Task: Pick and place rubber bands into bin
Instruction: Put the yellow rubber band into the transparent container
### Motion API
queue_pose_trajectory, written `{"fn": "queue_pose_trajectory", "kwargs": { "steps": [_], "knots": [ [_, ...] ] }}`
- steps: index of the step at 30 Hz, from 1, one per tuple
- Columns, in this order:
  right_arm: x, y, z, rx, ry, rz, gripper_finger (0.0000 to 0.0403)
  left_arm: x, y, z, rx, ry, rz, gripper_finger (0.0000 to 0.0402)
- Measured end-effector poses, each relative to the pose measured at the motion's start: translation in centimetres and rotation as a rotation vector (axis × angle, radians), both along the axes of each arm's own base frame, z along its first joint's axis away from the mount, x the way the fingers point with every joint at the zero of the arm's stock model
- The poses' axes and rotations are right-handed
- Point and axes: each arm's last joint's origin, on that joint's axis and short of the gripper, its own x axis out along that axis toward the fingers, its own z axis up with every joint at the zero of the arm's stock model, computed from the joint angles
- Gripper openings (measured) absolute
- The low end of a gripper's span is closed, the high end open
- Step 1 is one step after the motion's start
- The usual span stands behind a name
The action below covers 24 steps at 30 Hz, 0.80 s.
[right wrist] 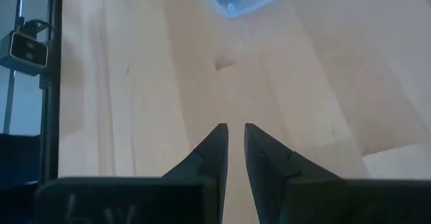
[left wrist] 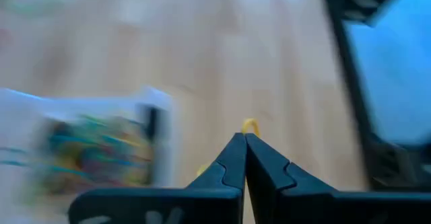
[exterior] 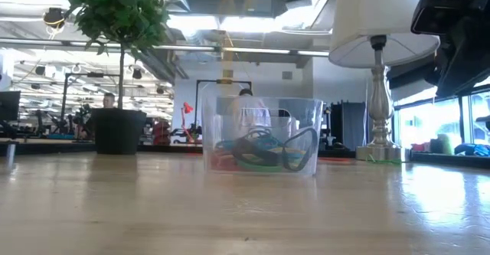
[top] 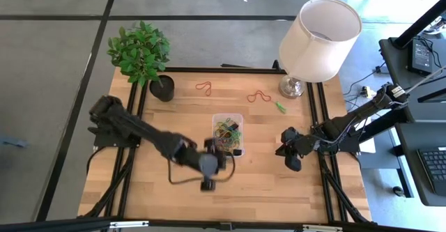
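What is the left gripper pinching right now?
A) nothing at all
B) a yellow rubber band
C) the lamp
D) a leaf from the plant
B: in the left wrist view the left gripper is shut with a bit of a yellow rubber band poking out from between its tips, beside the bin already holding many bands.

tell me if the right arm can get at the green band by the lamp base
Probably yes: the green band lies loose on bare wood beside the lamp, on the side of the right gripper, with nothing between.
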Motion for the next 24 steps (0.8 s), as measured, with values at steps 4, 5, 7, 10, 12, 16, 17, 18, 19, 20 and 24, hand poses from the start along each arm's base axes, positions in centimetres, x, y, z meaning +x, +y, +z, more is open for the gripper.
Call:
{"fn": "queue_pose_trajectory", "kwargs": {
  "steps": [4, 5, 7, 10, 12, 16, 17, 18, 19, 20, 24],
  "knots": [
    [0.2, 0.0, 0.2, -0.012, -0.038, -0.027, 0.0054, -0.2, 3.3, 2.1, 0.114, -0.061, 0.037, 0.0002],
    [0.3, 0.0, 0.3, -0.011, -0.048, -0.032, 0.0054, -0.1, 4.3, 2.5, 0.130, -0.073, 0.044, 0.0001],
    [0.4, 0.0, 0.4, -0.005, -0.063, -0.034, 0.0054, 0.2, 6.2, 2.8, 0.156, -0.064, 0.053, 0.0002],
    [0.4, 0.1, 0.4, 0.000, -0.073, -0.034, 0.0054, 0.8, 9.3, 2.2, 0.189, -0.005, 0.070, 0.0002],
    [0.5, 0.1, 0.5, 0.007, -0.075, -0.040, 0.0054, 1.2, 11.2, 1.6, 0.197, 0.033, 0.076, 0.0002],
    [0.5, 0.0, 0.5, 0.010, -0.086, -0.107, 0.0054, 1.9, 14.6, 0.1, 0.188, 0.122, 0.071, 0.0002],
    [0.5, -0.1, 0.5, 0.003, -0.091, -0.119, 0.0054, 2.0, 15.4, -0.2, 0.189, 0.141, 0.070, 0.0002],
    [0.5, -0.1, 0.5, -0.001, -0.095, -0.129, 0.0054, 2.0, 16.1, -0.5, 0.189, 0.159, 0.069, 0.0002],
    [0.5, -0.2, 0.5, -0.002, -0.098, -0.143, 0.0054, 2.1, 16.7, -0.9, 0.189, 0.172, 0.068, 0.0002],
    [0.6, -0.2, 0.5, -0.004, -0.103, -0.160, 0.0054, 2.2, 17.4, -1.3, 0.185, 0.183, 0.070, 0.0002],
    [0.6, -0.4, 0.6, -0.030, -0.123, -0.209, 0.0054, 2.2, 19.2, -3.5, 0.143, 0.247, 0.086, 0.0003]
  ]
}}
